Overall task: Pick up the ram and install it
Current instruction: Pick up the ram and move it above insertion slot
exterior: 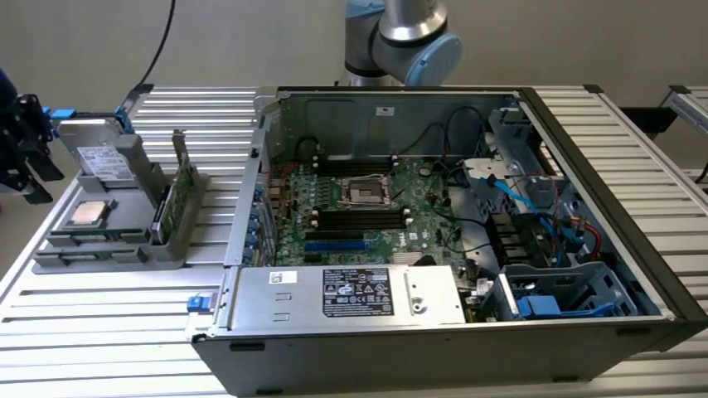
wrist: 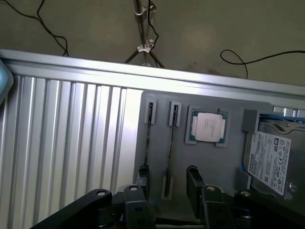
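Two ram sticks stand on edge in slots of a grey holder (exterior: 66,253) on the table at the exterior view's left, around (exterior: 172,203). In the wrist view they appear edge-on as thin dark lines, one ram stick (wrist: 171,152) and another (wrist: 149,143) beside it. My gripper (wrist: 167,183) is open above the holder. Its two black fingers (wrist: 192,179) stand on either side of the line of the first stick, apart from it. The arm's joint (exterior: 404,37) rises behind the computer case. The motherboard (exterior: 366,207) lies inside the open case with its black memory slots (exterior: 360,217) showing.
A square silver processor (wrist: 207,127) and a labelled hard drive (wrist: 271,157) sit in the same holder. The open computer case (exterior: 575,141) fills the table's middle and right, with cables and drive cages inside. A dark object (exterior: 20,145) stands at the exterior view's left edge.
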